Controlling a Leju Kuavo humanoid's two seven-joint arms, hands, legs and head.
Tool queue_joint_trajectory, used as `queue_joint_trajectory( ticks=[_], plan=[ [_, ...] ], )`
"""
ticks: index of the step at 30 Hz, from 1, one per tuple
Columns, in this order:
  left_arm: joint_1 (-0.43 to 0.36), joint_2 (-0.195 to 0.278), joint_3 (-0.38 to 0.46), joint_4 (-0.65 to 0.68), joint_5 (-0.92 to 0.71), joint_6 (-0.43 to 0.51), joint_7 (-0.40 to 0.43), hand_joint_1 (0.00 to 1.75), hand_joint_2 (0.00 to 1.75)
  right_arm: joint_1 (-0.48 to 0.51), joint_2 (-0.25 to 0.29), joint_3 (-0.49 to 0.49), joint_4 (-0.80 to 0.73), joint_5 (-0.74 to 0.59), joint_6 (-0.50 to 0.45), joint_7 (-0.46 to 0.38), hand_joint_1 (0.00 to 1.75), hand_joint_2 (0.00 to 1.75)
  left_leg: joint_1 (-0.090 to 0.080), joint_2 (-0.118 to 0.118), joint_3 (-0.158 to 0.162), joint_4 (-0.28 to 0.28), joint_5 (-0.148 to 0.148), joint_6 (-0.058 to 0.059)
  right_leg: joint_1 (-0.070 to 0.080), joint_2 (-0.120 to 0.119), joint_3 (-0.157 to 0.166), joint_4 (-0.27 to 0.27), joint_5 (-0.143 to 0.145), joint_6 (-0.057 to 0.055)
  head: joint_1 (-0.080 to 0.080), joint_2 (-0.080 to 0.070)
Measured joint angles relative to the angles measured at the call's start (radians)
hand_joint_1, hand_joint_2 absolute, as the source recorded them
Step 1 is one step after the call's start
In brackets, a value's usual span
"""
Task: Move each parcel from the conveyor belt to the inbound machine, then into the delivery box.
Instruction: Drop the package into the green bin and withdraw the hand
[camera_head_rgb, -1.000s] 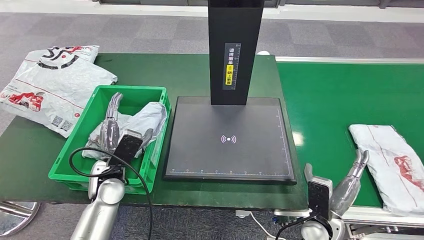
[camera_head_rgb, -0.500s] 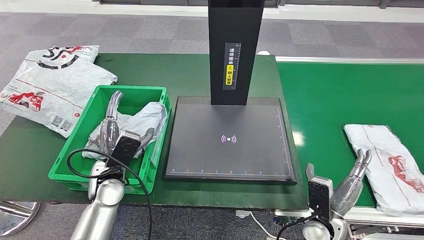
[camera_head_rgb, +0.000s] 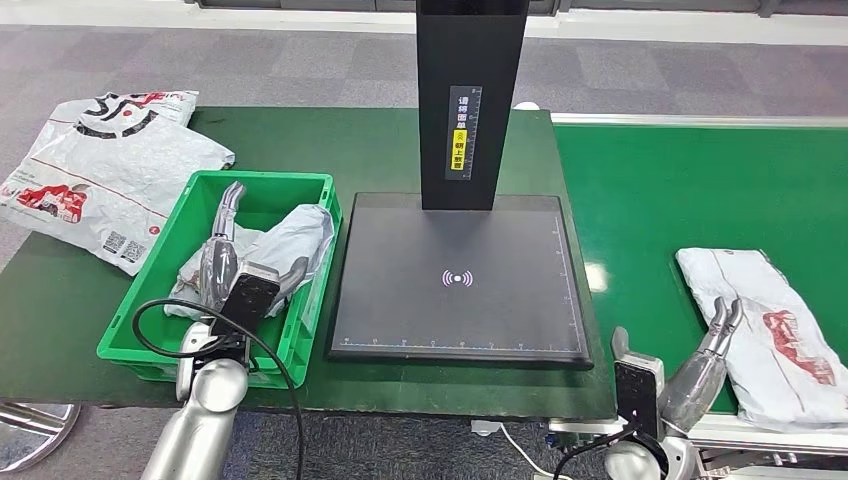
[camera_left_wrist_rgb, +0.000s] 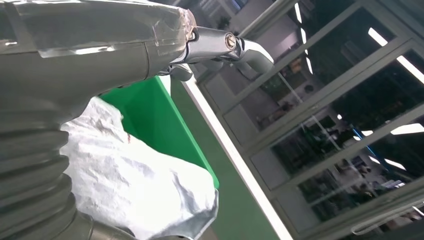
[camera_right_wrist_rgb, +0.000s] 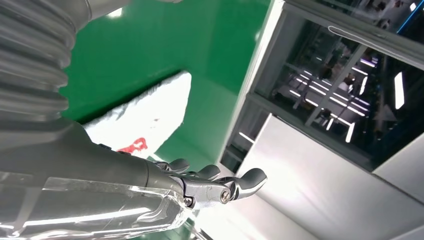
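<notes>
Green conveyor belt (camera_head_rgb: 680, 190) bringing the white parcel (camera_head_rgb: 780, 335) closer than a moment ago, now just beside the tips of the right hand (camera_head_rgb: 700, 370) fingers, spread apart and holding nothing. Likely time to grab. Left hand (camera_head_rgb: 222, 255) fingers straight, apart, just above another parcel (camera_head_rgb: 300, 235) in the delivery box (camera_head_rgb: 300, 185). Inbound machine (camera_head_rgb: 455, 275) between both sets of fingers. Green counter (camera_head_rgb: 60, 290) under the fingers, grey floor (camera_head_rgb: 300, 60) far beyond.
</notes>
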Motion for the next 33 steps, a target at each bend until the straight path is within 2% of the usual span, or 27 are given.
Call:
queue_joint_trajectory(
  ticks=[11, 13, 15, 19, 23, 27, 30, 33],
  plan=[
    [0.029, -0.001, -0.033, -0.05, 0.065, -0.035, -0.015, 0.0, 1.75, -0.008, 0.005, -0.046, -0.024, 0.077, 0.0, 0.024, 0.0, 1.75, 0.0, 0.0, 0.0, 0.0, 0.0, 0.0, 0.0, 0.0, 0.0, 0.0, 0.0, 0.0, 0.0, 0.0],
    [0.046, -0.003, -0.039, -0.07, 0.102, -0.059, -0.022, 0.0, 1.75, -0.014, -0.001, -0.056, -0.033, 0.138, 0.0, 0.083, 0.0, 1.75, 0.0, 0.001, 0.0, 0.0, 0.0, 0.0, 0.0, 0.001, 0.0, 0.0, 0.0, 0.0, 0.0, 0.0],
    [0.065, -0.005, -0.047, -0.089, 0.125, -0.074, -0.026, 0.0, 1.75, -0.031, -0.024, -0.061, -0.037, 0.213, 0.003, 0.185, 0.0, 1.75, 0.0, 0.001, 0.0, 0.0, 0.0, 0.0, 0.0, 0.001, 0.0, 0.0, 0.0, 0.0, 0.0, 0.0],
    [0.09, -0.01, -0.053, -0.113, 0.135, -0.089, -0.026, 0.0, 1.75, -0.096, -0.106, -0.061, -0.019, 0.406, 0.046, 0.419, 0.0, 1.75, -0.001, 0.001, 0.0, 0.0, 0.0, 0.0, -0.001, 0.001, 0.0, -0.001, 0.001, 0.001, 0.0, 0.0],
    [0.117, -0.019, -0.054, -0.138, 0.132, -0.102, -0.026, 0.0, 1.75, -0.119, -0.16, -0.063, -0.008, 0.543, 0.074, 0.569, 0.0, 1.75, -0.001, 0.001, 0.0, 0.001, 0.0, 0.001, -0.001, 0.0, 0.0, -0.001, 0.001, 0.001, 0.0, 0.0],
    [0.137, -0.025, -0.055, -0.16, 0.113, -0.106, -0.025, 0.0, 1.75, -0.108, -0.192, -0.095, -0.008, 0.597, 0.106, 0.662, 0.0, 1.75, -0.001, 0.0, 0.0, 0.001, -0.001, 0.001, -0.001, 0.0, 0.0, -0.001, 0.0, 0.002, 0.0, 0.0],
    [0.151, -0.032, -0.059, -0.182, 0.091, -0.107, -0.017, 0.0, 1.75, -0.096, -0.218, -0.148, -0.016, 0.613, 0.121, 0.666, 0.0, 1.75, -0.001, 0.0, 0.0, 0.0, -0.002, 0.002, -0.001, 0.0, 0.0, -0.001, -0.001, 0.003, 0.0, 0.0],
    [0.155, -0.037, -0.065, -0.195, 0.082, -0.113, -0.011, 0.0, 1.75, -0.097, -0.246, -0.192, -0.008, 0.686, 0.198, 0.676, 0.0, 1.75, -0.001, 0.001, 0.0, 0.0, -0.003, 0.003, -0.001, 0.001, 0.0, -0.001, -0.001, 0.003, 0.0, 0.0]
  ],
)
